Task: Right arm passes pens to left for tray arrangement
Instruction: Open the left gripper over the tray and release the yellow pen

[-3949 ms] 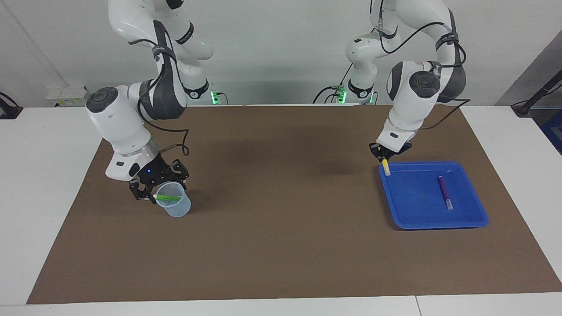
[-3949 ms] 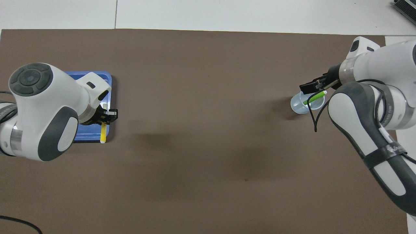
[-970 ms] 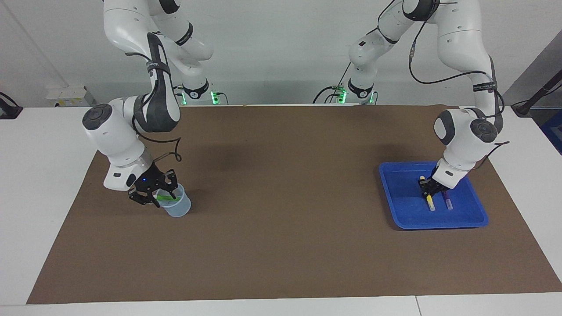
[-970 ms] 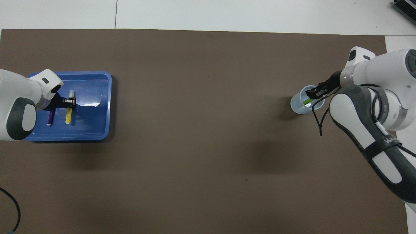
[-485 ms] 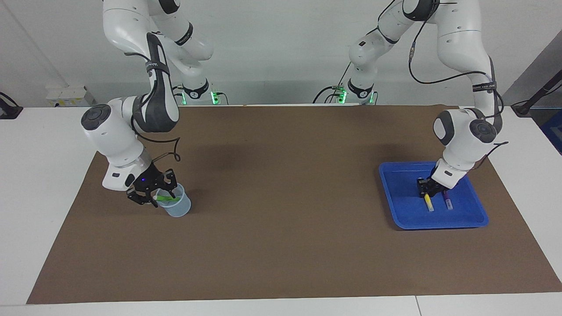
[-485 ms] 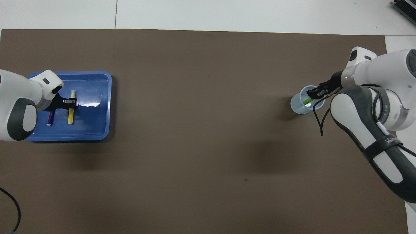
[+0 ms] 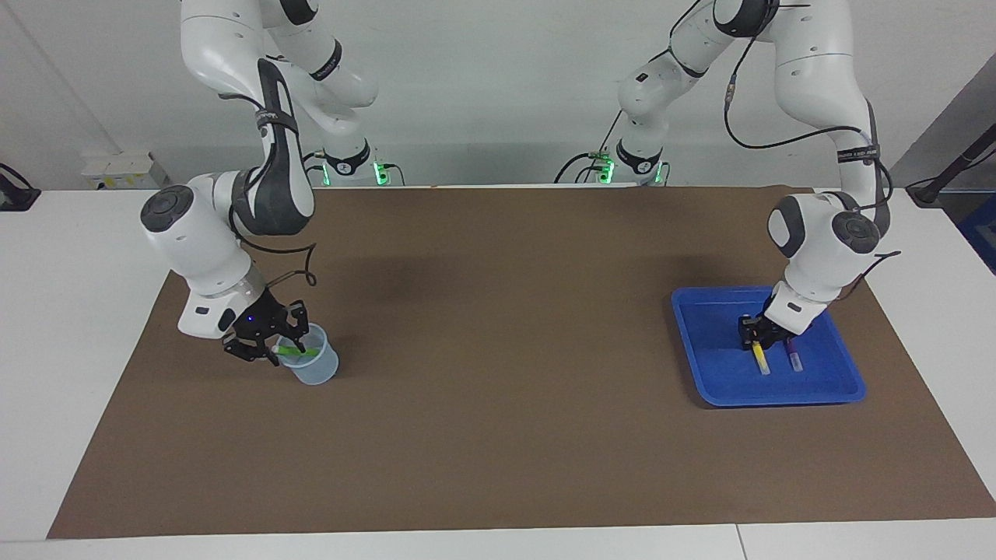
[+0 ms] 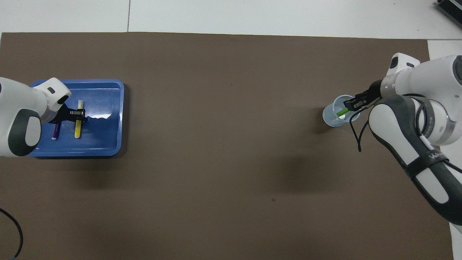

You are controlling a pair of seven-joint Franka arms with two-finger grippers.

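Note:
The blue tray [image 7: 712, 354] lies at the left arm's end of the table; it also shows in the overhead view [image 8: 104, 133]. The purple pen [image 7: 793, 359] [image 8: 55, 132] lies flat in it. My left gripper [image 7: 753, 333] [image 8: 77, 113] is low in the tray, part open around the yellow pen [image 7: 761, 362] [image 8: 77, 127], which lies beside the purple one. The green pen [image 7: 301, 351] [image 8: 342, 112] leans in a small translucent cup [image 7: 315, 372] [image 8: 331, 120] at the right arm's end. My right gripper [image 7: 274, 346] [image 8: 353, 104] is open at the pen's upper end, over the cup's rim.
A brown mat [image 7: 498, 350] covers most of the white table. A black cable [image 8: 14, 231] hangs from the left arm above the mat's corner.
My left gripper carried the yellow pen from the tray's rim down into the tray beside the purple pen and has held still since. My right gripper sank to the cup and edged along the green pen.

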